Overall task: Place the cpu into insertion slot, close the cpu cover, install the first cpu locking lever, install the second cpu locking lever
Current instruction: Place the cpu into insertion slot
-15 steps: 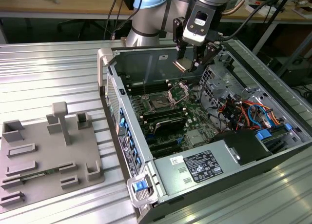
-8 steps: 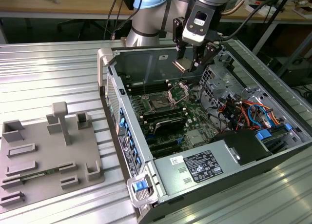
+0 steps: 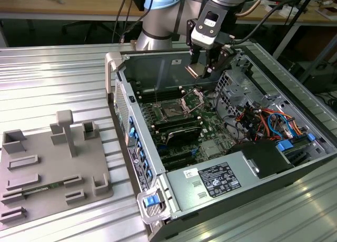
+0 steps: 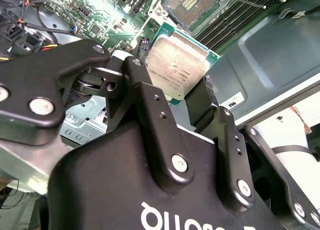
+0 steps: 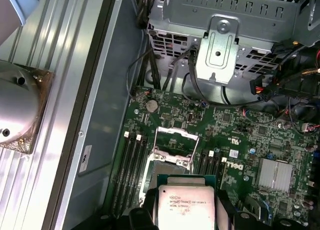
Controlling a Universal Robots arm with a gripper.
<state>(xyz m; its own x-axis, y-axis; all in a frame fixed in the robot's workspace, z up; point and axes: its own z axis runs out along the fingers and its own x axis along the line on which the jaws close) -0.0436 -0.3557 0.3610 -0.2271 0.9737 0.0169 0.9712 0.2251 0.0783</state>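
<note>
The end effector [image 3: 199, 68] pinches the chip [image 4: 176, 63] by its edges above the case [image 3: 158, 68]. In the exterior view, the open socket [image 3: 171, 111] sits at seven o'clock from it. A tilted descent could bend socket pins or strike the raised cover [image 3: 192, 98].

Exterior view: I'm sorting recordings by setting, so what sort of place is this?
Probably a robotics lab or electronics workshop: an open grey metal computer case lies on a ribbed aluminium table, wooden desks with cables stand behind, and the gripper holds a small silvery-grey square cpu above it.
</note>
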